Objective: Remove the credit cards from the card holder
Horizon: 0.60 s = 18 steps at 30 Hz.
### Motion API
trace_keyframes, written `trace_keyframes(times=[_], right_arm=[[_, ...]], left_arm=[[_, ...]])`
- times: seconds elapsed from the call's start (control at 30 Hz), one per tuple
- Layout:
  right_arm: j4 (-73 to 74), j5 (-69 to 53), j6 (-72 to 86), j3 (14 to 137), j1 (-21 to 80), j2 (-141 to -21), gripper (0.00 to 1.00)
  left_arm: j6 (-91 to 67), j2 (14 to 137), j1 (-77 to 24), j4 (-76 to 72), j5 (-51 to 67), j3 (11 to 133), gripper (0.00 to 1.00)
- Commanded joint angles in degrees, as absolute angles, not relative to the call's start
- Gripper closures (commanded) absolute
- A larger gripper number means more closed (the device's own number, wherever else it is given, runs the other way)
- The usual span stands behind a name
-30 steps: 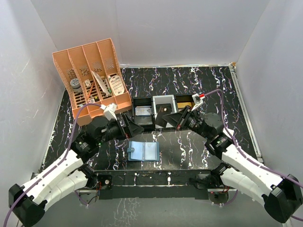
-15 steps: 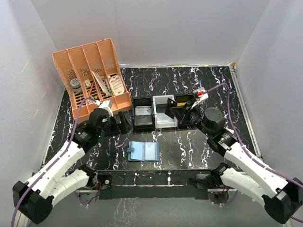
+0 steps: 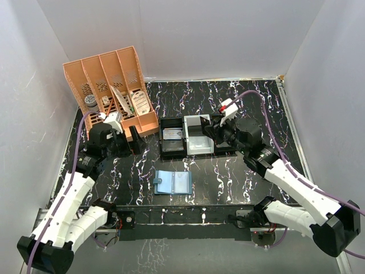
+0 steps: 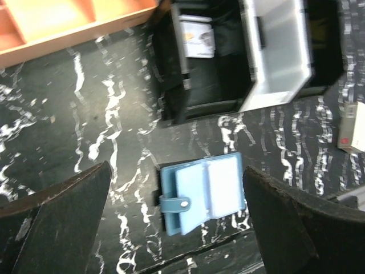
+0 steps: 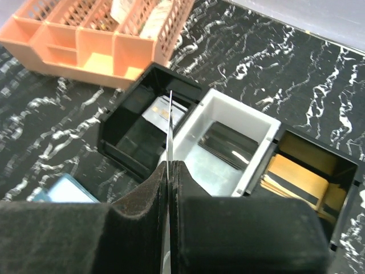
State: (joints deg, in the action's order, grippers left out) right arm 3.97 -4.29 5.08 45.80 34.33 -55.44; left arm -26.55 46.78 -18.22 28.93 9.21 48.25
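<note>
The teal-blue card holder (image 3: 173,183) lies open on the table near the front; it also shows in the left wrist view (image 4: 202,191), light blue pockets up and strap to the left. My left gripper (image 3: 134,140) is open and empty, raised above and left of the holder, with its fingers (image 4: 63,217) wide apart. My right gripper (image 3: 207,127) is shut on a thin credit card (image 5: 170,123), seen edge-on and held upright over the white tray (image 5: 259,123). A black card (image 5: 228,144) lies flat in that tray.
A black tray (image 3: 172,138) left of the white tray (image 3: 197,142) holds a pale card (image 5: 161,111). Another black tray (image 5: 333,162) to the right holds tan cards. An orange divided organizer (image 3: 111,91) stands at the back left.
My left gripper has drawn back to the left, away from the trays. My right gripper has moved toward the back with the card, over the white tray. The card holder has not moved.
</note>
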Motion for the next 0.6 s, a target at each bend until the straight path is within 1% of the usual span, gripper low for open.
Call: trace_keyframes(times=[0.0,0.07,0.13,0.4,0.57], right_arm=[[7.5,-0.1,-4.3,49.6,34.2,-58.4,1.0],[9.7,0.6,-7.1,50.8,34.2,-60.3,1.0],[8.5,1.4,-9.4,50.2,34.2,-61.3,1.0],[4.2,1.9,-17.7,51.2,34.2,-67.6,1.0],[3.8,2.2,-22.1,52.9,34.2,-71.7,1.0]], left_arm=[[-24.1,47.5,-13.5,32.6,7.2,46.6,0.01],[-24.5,47.2,-11.4,31.1,8.4,45.6,0.01],[-25.3,45.8,-10.5,29.0,7.9,44.0,0.01],[-24.1,41.0,-10.4,25.9,-0.3,40.6,0.01],[-23.1,38.8,-10.4,22.7,0.9,38.6,0.01]])
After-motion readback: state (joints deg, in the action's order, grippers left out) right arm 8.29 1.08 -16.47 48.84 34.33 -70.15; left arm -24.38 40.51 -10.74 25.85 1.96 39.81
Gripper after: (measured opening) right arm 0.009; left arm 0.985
